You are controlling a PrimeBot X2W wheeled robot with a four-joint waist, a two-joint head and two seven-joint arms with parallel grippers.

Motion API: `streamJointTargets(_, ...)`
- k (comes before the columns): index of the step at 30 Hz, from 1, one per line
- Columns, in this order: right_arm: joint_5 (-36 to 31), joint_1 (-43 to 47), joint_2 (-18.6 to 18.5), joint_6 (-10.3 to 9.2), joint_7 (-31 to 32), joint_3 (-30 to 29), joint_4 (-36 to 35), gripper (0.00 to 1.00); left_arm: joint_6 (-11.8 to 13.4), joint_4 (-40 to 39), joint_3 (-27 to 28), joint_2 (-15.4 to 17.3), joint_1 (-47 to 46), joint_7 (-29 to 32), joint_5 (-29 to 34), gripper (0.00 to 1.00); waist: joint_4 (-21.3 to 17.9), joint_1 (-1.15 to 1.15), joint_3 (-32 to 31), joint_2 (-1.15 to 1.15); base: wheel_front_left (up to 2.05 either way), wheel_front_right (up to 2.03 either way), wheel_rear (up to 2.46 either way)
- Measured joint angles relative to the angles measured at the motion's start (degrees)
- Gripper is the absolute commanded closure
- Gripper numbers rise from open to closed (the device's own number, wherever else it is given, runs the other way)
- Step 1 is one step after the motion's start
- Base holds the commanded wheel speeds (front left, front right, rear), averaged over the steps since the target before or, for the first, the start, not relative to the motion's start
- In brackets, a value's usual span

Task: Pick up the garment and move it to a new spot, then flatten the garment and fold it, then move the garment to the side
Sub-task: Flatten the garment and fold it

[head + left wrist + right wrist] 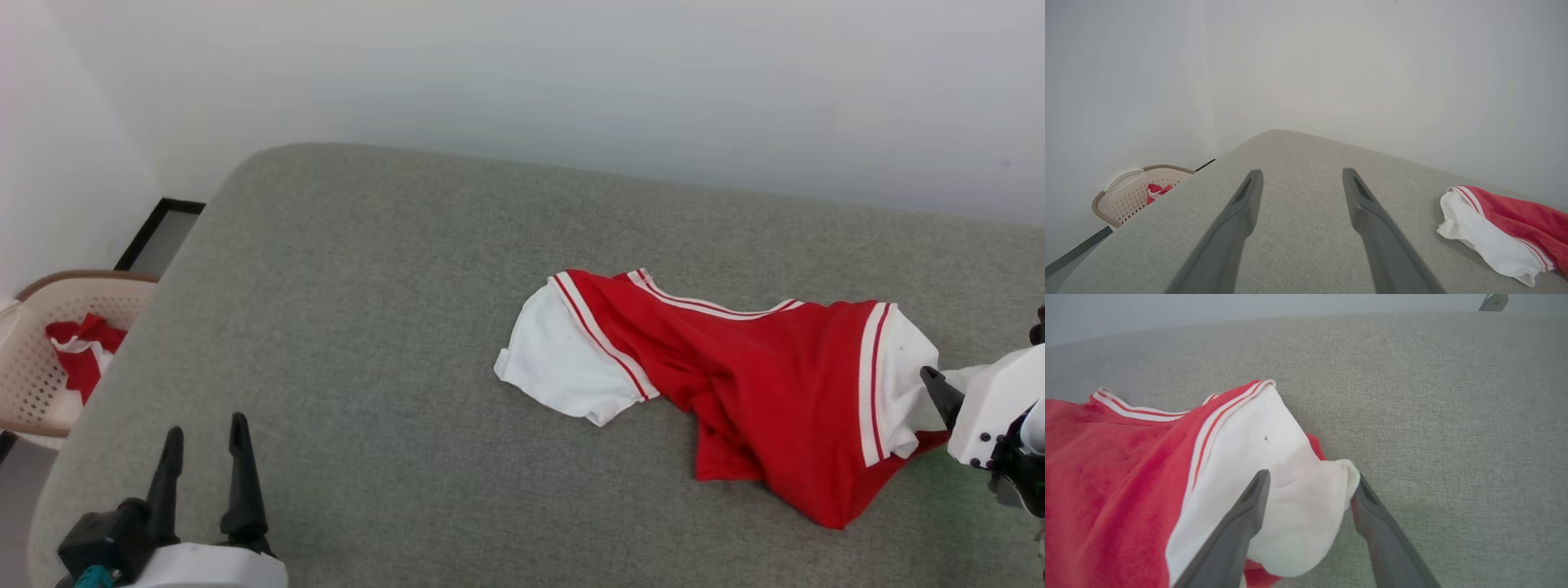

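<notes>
Right wrist view is showing the right pincer (1310, 477) spread apart, loosely straddling the white sleeve (no clamp) of the garment (1106, 457), which is lying crumpled on the grey padded surface (1433, 396). The move seems to be ending. Flattening is calling for fresh grips, with the left pincer (206, 426) idling apart.

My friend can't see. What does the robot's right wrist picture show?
The right gripper stands open, its two dark fingers either side of the bunched white sleeve of a red garment. The garment lies crumpled on a grey fabric surface, with striped trim where sleeve meets body.
</notes>
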Motion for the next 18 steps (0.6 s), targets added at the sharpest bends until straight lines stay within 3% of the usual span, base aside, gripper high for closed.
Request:
streamJointTargets(7,0.9,0.2,-1.1,0.00,-3.9,2.2,-2.1,0.00,0.0,-0.3,-0.6,1.4,1.4,0.0,-0.5,0.00,-1.3,0.00,-1.4,0.00,0.00,0.00,0.00)
streamJointTargets(18,2.4,7.6,-1.0,0.00,-8.4,2.6,-11.7,0.00,0.0,-0.6,-0.2,2.0,2.7,0.0,-0.5,0.00,-4.0,0.00,-2.5,0.00,0.00,0.00,0.00)
